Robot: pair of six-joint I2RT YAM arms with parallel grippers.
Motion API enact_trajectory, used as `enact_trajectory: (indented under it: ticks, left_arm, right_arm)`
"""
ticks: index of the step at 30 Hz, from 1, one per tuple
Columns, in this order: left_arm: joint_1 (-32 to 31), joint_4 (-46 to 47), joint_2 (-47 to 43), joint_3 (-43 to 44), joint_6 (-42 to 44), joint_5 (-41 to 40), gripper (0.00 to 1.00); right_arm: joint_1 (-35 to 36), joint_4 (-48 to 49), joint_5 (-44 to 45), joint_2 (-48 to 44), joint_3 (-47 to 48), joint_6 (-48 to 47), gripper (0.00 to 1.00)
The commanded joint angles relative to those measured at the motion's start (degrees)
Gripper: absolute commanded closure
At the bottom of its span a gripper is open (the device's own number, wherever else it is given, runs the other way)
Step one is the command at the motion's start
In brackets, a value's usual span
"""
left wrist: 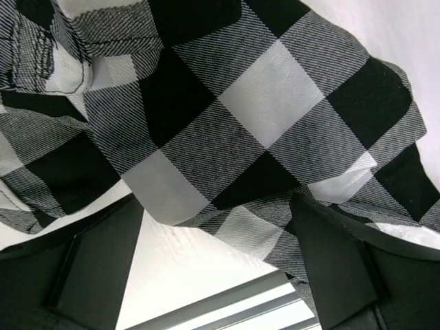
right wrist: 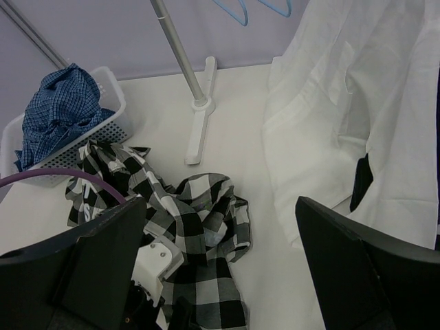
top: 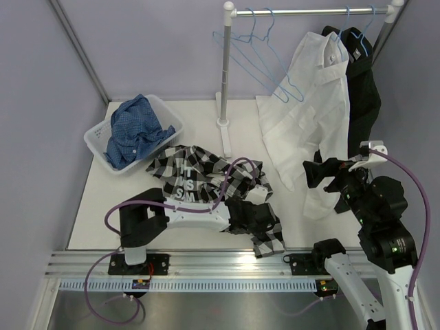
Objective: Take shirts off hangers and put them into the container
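**Entry 1.** White block lettering in the overhead view, at about 8 o'clock from the frame's middle. It stands on the black-and-white checked shirt point(top: 210, 168). The characters run in a short column. "T", "S" and "M" can be made out; the others are too small to tell.

**Entry 2.** Both wrist views: nothing legible.

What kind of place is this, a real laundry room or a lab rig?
Likely a lab test cell, not a home: plain panel walls, an aluminium mounting rail, and a small clothes rack standing on the white table.
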Motion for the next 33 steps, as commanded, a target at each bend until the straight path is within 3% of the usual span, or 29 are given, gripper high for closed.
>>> enact_trajectory:
  ticks: [1, 6, 12, 13, 14, 16, 17, 19, 24, 28, 33]
  left_arm:
    - [0.17, 4.01, 0.67, 1.5, -3.72, -1.78, 0.1]
    - [1.14, 7.36, 1.64, -0.52, -4.16, -0.47, 0.19]
    - [2.11, 11.4, 1.91, -2.19, -4.34, -0.11, 0.39]
    - [2.2, 11.41, 1.99, -2.19, -4.34, -0.2, 0.44]
    - [2.28, 11.41, 1.91, -2.28, -4.34, -0.38, 0.57]
    - [2.37, 11.32, 1.38, -2.63, -4.16, -0.9, 0.72]
    - [2.55, 11.23, -0.01, -3.33, -4.16, -1.17, 0.88]
    - [2.81, 10.97, -2.3, -4.21, -3.55, -2.22, 1.0]
    - [7.11, 1.84, -14.07, -2.82, 2.24, -6.61, 1.0]
    - [12.2, -4.23, -24.26, -1.41, 8.04, -15.29, 1.0]
    - [23.62, -5.21, -31.84, -2.19, 14.29, -20.24, 1.0]
  right_arm:
    - [-0.14, 2.16, -0.82, -0.79, -0.4, 0.26, 0.01]
    - [-0.14, 2.6, -1.25, -0.61, -1.01, 0.34, 0.01]
    - [-0.14, 2.69, -1.43, -0.52, -1.63, 0.43, 0.01]
    - [-0.14, 2.69, -1.34, -0.61, -1.72, 0.52, 0.01]
    - [-0.14, 2.69, -1.34, -0.7, -1.8, 0.43, 0.01]
    - [-0.14, 2.6, -1.17, -0.61, -1.89, 0.26, 0.01]
    - [-0.14, 2.52, -0.91, -0.7, -1.89, 0.26, 0.01]
    - [-0.14, 2.51, -0.82, -0.79, -1.89, 0.26, 0.0]
    - [-0.14, 2.43, -0.91, -1.14, -1.98, 0.17, 0.01]
    - [-0.14, 2.69, -0.9, -1.23, -2.24, 0.08, 0.01]
    - [-0.14, 3.13, -1.08, -1.31, -2.68, 0.26, 0.01]
